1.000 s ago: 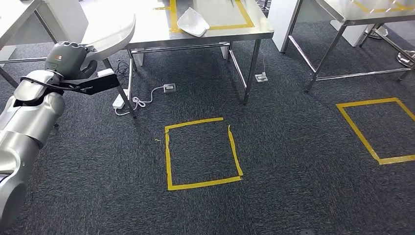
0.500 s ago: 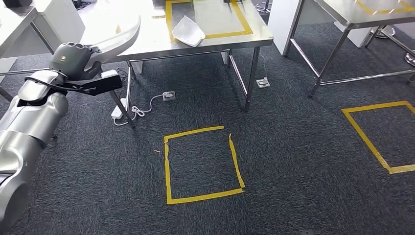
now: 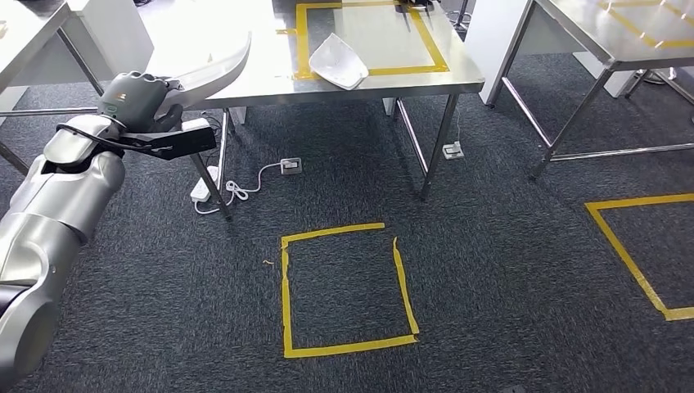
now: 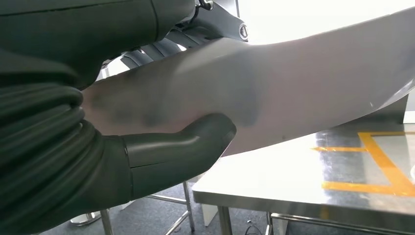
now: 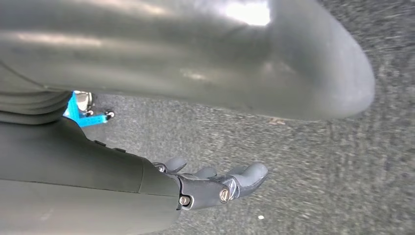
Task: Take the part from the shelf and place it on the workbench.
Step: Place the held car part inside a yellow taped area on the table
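My left hand [image 3: 139, 102] grips a long curved white part [image 3: 214, 69], raised at the left in front of the steel workbench [image 3: 262, 78]. In the left wrist view the thumb [image 4: 181, 149] presses the pale part [image 4: 303, 93] from below and darker fingers wrap its other side. A second white part [image 3: 337, 60] lies on the workbench at the edge of a yellow tape rectangle [image 3: 368, 37]. My right hand [image 5: 215, 186] hangs over grey carpet with its fingers extended and apart, holding nothing.
A yellow tape square [image 3: 348, 286] marks the carpet ahead, another [image 3: 638, 254] lies at the right. A white power strip and cables [image 3: 245, 176] lie under the workbench. A second steel table [image 3: 606, 49] stands at the right, a white cabinet [image 3: 106, 33] at the back left.
The camera has moved forward and turned: the workbench and tape squares have shifted down and right in the picture. My left hand still holds the part, now nearer the workbench.
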Robot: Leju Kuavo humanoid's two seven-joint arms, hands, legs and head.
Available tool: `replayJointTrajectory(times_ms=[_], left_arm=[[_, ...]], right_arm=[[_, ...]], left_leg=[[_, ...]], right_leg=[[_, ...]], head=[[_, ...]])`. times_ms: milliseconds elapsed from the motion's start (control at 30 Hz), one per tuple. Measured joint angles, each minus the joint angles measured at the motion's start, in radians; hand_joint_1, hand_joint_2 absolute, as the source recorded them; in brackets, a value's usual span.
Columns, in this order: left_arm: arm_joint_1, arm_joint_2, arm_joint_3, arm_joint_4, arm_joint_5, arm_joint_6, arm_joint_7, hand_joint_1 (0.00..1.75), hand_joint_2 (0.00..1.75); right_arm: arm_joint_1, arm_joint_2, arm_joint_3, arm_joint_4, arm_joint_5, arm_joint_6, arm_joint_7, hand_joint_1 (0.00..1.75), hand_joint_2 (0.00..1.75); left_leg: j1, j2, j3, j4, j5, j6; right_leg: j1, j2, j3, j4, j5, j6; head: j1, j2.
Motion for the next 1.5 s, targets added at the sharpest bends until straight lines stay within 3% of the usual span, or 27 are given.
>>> replayJointTrajectory(times_ms=[33,100,233,267,333,400,433,467,533,567,600,700,767,867,933,967,1067,1100,1133,1200,1233,1300,1333,1400,1433,1467,1500], left_arm=[[0.000,-0.004,0.000,0.001,0.000,0.000,0.001,1.75,1.75],[0.001,-0.011,0.000,0.003,-0.001,0.002,0.005,1.75,1.75],[0.002,-0.021,-0.001,0.002,-0.005,0.003,0.010,1.75,1.75],[0.000,-0.022,-0.001,0.002,-0.006,0.003,0.011,1.75,1.75],[0.001,-0.023,-0.001,0.004,-0.008,0.001,0.012,1.75,1.75],[0.008,-0.025,-0.001,0.008,-0.008,-0.003,0.013,1.75,1.75],[0.011,-0.026,-0.001,0.010,-0.009,-0.006,0.013,1.75,1.75],[0.012,-0.027,-0.001,0.011,-0.009,-0.007,0.013,1.75,1.75],[0.010,-0.027,-0.002,0.012,-0.010,-0.008,0.014,1.75,1.75],[0.009,-0.028,-0.002,0.013,-0.010,-0.008,0.014,1.75,1.75],[0.009,-0.028,-0.002,0.014,-0.010,-0.008,0.014,1.75,1.75],[0.008,-0.030,-0.002,0.016,-0.009,-0.009,0.015,1.75,1.75],[0.004,-0.032,-0.002,0.016,-0.008,-0.009,0.014,1.75,1.75],[0.002,-0.040,-0.002,0.020,-0.009,-0.011,0.009,1.75,1.75],[0.008,-0.045,-0.002,0.025,-0.011,-0.015,0.008,1.75,1.75],[0.010,-0.047,-0.002,0.027,-0.012,-0.016,0.007,1.75,1.75],[0.010,-0.053,-0.002,0.031,-0.013,-0.017,0.008,1.75,1.75],[0.010,-0.054,-0.002,0.032,-0.014,-0.017,0.009,1.75,1.75],[0.009,-0.055,-0.002,0.033,-0.014,-0.018,0.010,1.75,1.75],[0.005,-0.056,-0.002,0.032,-0.015,-0.018,0.011,1.75,1.75],[0.003,-0.056,-0.002,0.031,-0.015,-0.018,0.012,1.75,1.75],[-0.001,-0.055,-0.002,0.031,-0.015,-0.018,0.012,1.75,1.75],[-0.001,-0.055,-0.002,0.033,-0.016,-0.019,0.012,1.75,1.75],[0.003,-0.054,-0.003,0.036,-0.020,-0.021,0.013,1.75,1.75],[0.005,-0.054,-0.003,0.038,-0.021,-0.022,0.014,1.75,1.75],[0.006,-0.054,-0.003,0.039,-0.021,-0.022,0.014,1.75,1.75],[0.007,-0.054,-0.003,0.040,-0.021,-0.023,0.015,1.75,1.75]], right_arm=[[0.001,-0.001,0.000,0.000,0.000,0.000,0.000,0.00,0.00],[0.002,-0.002,-0.001,0.000,0.000,0.000,0.000,0.00,0.00],[0.000,-0.002,-0.002,0.000,0.000,0.000,-0.001,0.00,0.00],[-0.001,-0.002,-0.002,0.000,-0.001,0.000,-0.002,0.00,0.00],[-0.001,-0.002,-0.003,0.000,-0.001,0.000,-0.002,0.00,0.00],[0.002,-0.002,-0.006,0.000,-0.001,0.000,-0.002,0.00,0.00],[0.003,-0.002,-0.007,0.000,-0.001,0.000,-0.002,0.00,0.00],[0.004,-0.002,-0.008,0.000,-0.001,0.000,-0.002,0.00,0.00],[0.003,-0.002,-0.010,0.000,-0.002,0.000,-0.002,0.00,0.00],[0.003,-0.002,-0.010,0.000,-0.002,0.000,-0.002,0.00,0.00],[0.002,-0.002,-0.010,0.000,-0.002,-0.001,-0.002,0.00,0.00],[0.002,-0.002,-0.010,0.000,-0.002,-0.002,-0.003,0.00,0.00],[0.000,-0.002,-0.010,0.000,-0.002,-0.001,-0.004,0.00,0.00],[0.000,-0.002,-0.011,0.000,-0.003,0.002,-0.004,0.00,0.00],[0.003,-0.002,-0.012,0.000,-0.003,0.003,-0.003,0.00,0.00],[0.003,-0.001,-0.012,0.000,-0.003,0.003,-0.002,0.00,0.00],[0.006,-0.001,-0.012,0.000,-0.004,0.003,-0.001,0.00,0.00],[0.007,0.000,-0.013,0.000,-0.004,0.003,0.000,0.00,0.00],[0.007,0.000,-0.013,0.000,-0.005,0.003,0.000,0.00,0.00],[0.005,0.001,-0.013,0.000,-0.007,0.003,0.000,0.00,0.00],[0.004,0.001,-0.013,0.000,-0.007,0.003,0.000,0.00,0.00],[0.002,0.002,-0.014,0.000,-0.008,0.003,0.001,0.00,0.00],[0.002,0.002,-0.015,0.000,-0.009,0.003,0.001,0.00,0.00],[0.003,0.003,-0.016,0.000,-0.009,0.004,0.004,0.00,0.00],[0.005,0.003,-0.017,0.000,-0.009,0.004,0.004,0.00,0.00],[0.005,0.003,-0.017,0.000,-0.009,0.004,0.004,0.00,0.00],[0.006,0.004,-0.017,0.000,-0.009,0.004,0.003,0.00,0.00]], left_leg=[[-0.002,-0.001,0.010,0.003,-0.010,-0.003],[-0.004,-0.004,0.023,0.007,-0.025,-0.012],[-0.005,-0.002,0.026,0.045,-0.043,-0.037],[-0.003,0.001,0.006,0.083,-0.055,-0.044],[0.004,0.007,-0.067,0.200,-0.094,-0.055],[0.010,0.008,-0.135,0.276,-0.123,-0.062],[0.013,0.009,-0.146,0.267,-0.114,-0.064],[0.015,0.011,-0.140,0.224,-0.083,-0.064],[0.016,0.017,-0.102,0.088,0.009,-0.062],[0.015,0.019,-0.085,0.037,0.036,-0.058],[0.012,0.021,-0.075,0.007,0.050,-0.051],[0.012,0.017,-0.053,-0.007,0.044,-0.026],[0.013,0.015,-0.033,-0.008,0.034,-0.013],[0.009,0.011,-0.009,-0.007,0.008,-0.002],[0.005,0.008,0.015,-0.007,-0.013,-0.001],[0.003,0.006,0.030,-0.007,-0.025,-0.002],[-0.001,0.005,0.071,-0.005,-0.063,-0.010],[-0.001,0.004,0.079,-0.007,-0.074,-0.015],[-0.002,0.002,0.086,-0.004,-0.080,-0.021],[-0.001,0.002,0.088,0.013,-0.077,-0.033],[-0.001,0.003,0.076,0.044,-0.068,-0.038],[0.002,0.007,0.010,0.147,-0.063,-0.049],[0.004,0.008,-0.035,0.206,-0.077,-0.054],[0.009,0.009,-0.116,0.280,-0.135,-0.061],[0.011,0.010,-0.139,0.281,-0.156,-0.063],[0.012,0.011,-0.150,0.254,-0.155,-0.063],[0.012,0.012,-0.148,0.203,-0.124,-0.062]], right_leg=[[0.004,0.001,0.016,-0.064,0.049,-0.005],[0.009,0.002,0.038,-0.134,0.098,-0.015],[0.005,0.002,0.078,-0.149,0.092,-0.035],[0.003,0.003,0.089,-0.150,0.088,-0.040],[0.001,0.003,0.105,-0.150,0.073,-0.044],[-0.002,0.005,0.124,-0.150,0.055,-0.042],[-0.003,0.005,0.136,-0.150,0.046,-0.039],[-0.005,0.005,0.149,-0.150,0.036,-0.036],[-0.006,0.005,0.171,-0.149,0.015,-0.028],[-0.006,0.006,0.179,-0.149,0.005,-0.022],[-0.005,0.005,0.184,-0.152,-0.003,-0.015],[-0.005,0.004,0.195,-0.138,-0.009,0.005],[-0.006,0.003,0.164,-0.070,-0.017,0.011],[-0.006,0.003,0.040,0.098,-0.075,0.017],[-0.006,0.003,-0.015,0.122,-0.092,0.017],[-0.005,0.003,-0.020,0.085,-0.070,0.015],[0.002,0.003,0.014,-0.101,0.083,0.001],[0.006,0.002,0.025,-0.135,0.115,-0.004],[0.008,0.002,0.033,-0.150,0.126,-0.009],[0.008,0.003,0.053,-0.155,0.116,-0.021],[0.006,0.003,0.064,-0.159,0.111,-0.028],[0.002,0.003,0.090,-0.163,0.094,-0.038],[0.001,0.003,0.103,-0.163,0.083,-0.040],[-0.001,0.006,0.130,-0.163,0.059,-0.039],[-0.002,0.007,0.145,-0.163,0.045,-0.038],[-0.003,0.008,0.162,-0.162,0.032,-0.036],[-0.003,0.009,0.180,-0.162,0.017,-0.034]], head=[[0.000,0.000],[0.000,0.000],[-0.002,0.000],[-0.003,0.000],[-0.004,0.000],[-0.004,0.000],[-0.004,0.000],[-0.004,0.000],[-0.004,0.000],[-0.004,0.000],[-0.004,0.000],[-0.002,0.000],[0.000,0.000],[0.002,0.000],[0.003,0.000],[0.003,0.000],[0.003,0.000],[0.004,0.000],[0.004,0.000],[0.004,0.000],[0.003,0.000],[0.001,0.000],[0.000,0.000],[-0.001,0.000],[-0.001,0.000],[-0.001,0.000],[-0.001,0.000]])
